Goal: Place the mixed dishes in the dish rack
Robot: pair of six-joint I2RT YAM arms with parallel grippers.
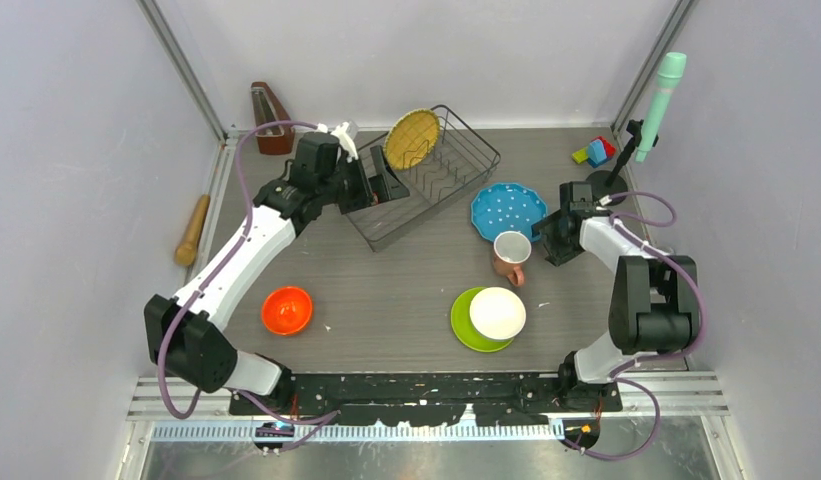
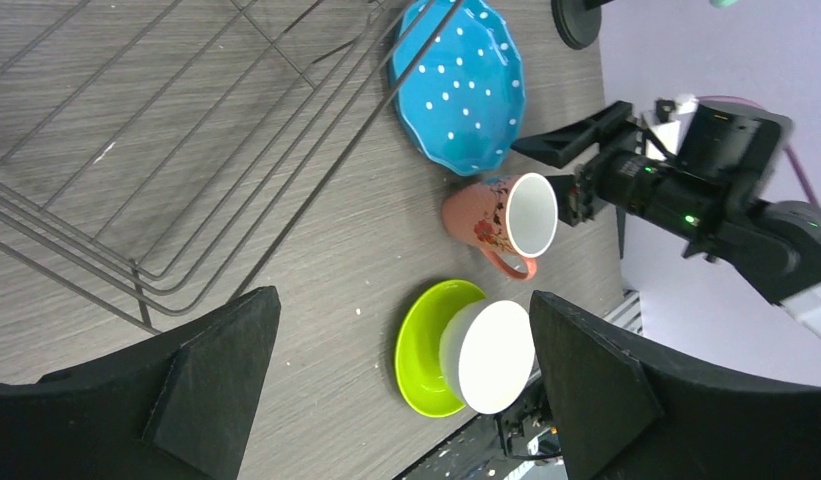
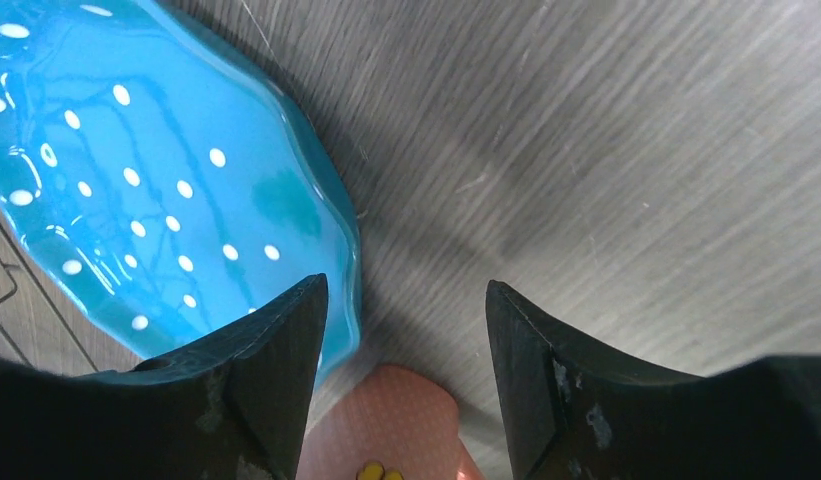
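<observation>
The dish rack (image 1: 441, 170) stands at the back centre with the round yellow woven plate (image 1: 411, 138) upright in it. My left gripper (image 1: 379, 188) is open and empty at the rack's left side; its wires show in the left wrist view (image 2: 186, 150). The teal-blue plate (image 1: 508, 210) lies right of the rack, with the salmon-pink mug (image 1: 511, 255) just in front of it. My right gripper (image 1: 541, 238) is open beside the mug; the teal-blue plate's rim (image 3: 396, 430) sits between the jaws, untouched. The white bowl (image 1: 497, 313) sits on the lime green plate (image 1: 462, 325). The orange bowl (image 1: 287, 310) is front left. The grey-blue mug is out of view.
A wooden metronome (image 1: 271, 118) stands at the back left and a wooden rolling pin (image 1: 193, 230) lies by the left wall. Coloured toy blocks (image 1: 596, 152) and a mint-green object on a black stand (image 1: 661, 90) are at the back right.
</observation>
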